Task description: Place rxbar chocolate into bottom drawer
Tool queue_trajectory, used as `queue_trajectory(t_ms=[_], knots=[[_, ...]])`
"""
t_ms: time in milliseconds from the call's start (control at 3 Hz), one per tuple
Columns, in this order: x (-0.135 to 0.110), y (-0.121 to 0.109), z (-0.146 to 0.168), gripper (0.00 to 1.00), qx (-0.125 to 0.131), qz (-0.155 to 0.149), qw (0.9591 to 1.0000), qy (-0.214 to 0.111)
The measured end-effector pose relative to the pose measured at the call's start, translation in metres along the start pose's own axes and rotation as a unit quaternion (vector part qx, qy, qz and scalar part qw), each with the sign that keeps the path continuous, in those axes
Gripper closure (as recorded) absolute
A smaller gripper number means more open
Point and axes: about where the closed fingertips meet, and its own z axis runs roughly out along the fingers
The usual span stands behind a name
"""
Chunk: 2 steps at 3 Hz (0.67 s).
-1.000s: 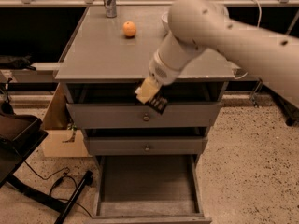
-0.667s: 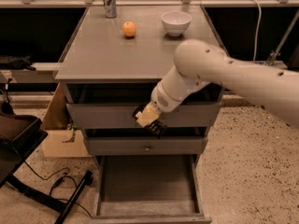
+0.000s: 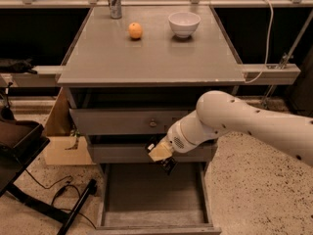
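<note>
My gripper (image 3: 164,156) hangs at the end of the white arm, in front of the middle drawer and just above the back of the open bottom drawer (image 3: 154,218). It is shut on the rxbar chocolate (image 3: 167,165), a small black bar that sticks out below the pale fingers (image 3: 160,152). The bottom drawer is pulled out, a grey tray with a worn pale floor and nothing visible in it. The bar is held over the drawer's rear part, above the floor.
On the grey cabinet top (image 3: 151,53) stand an orange (image 3: 135,30), a white bowl (image 3: 184,23) and a can (image 3: 115,1). The top drawer with its knob (image 3: 152,123) is shut. A black chair base (image 3: 29,180) and a cardboard box (image 3: 66,141) are at the left.
The arm has come down from in front of the top drawer to just above the open bottom drawer, still carrying the bar. The bowl has come into view.
</note>
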Motion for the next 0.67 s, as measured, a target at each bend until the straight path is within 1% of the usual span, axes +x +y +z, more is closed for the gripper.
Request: queue_trajectory(t_ms=[333,667], knots=[[0.001,-0.003,0.005,1.00,0.000,0.001,1.0000,0.003],[0.019,-0.030,0.046,1.00,-0.002,0.021,0.9994,0.028]])
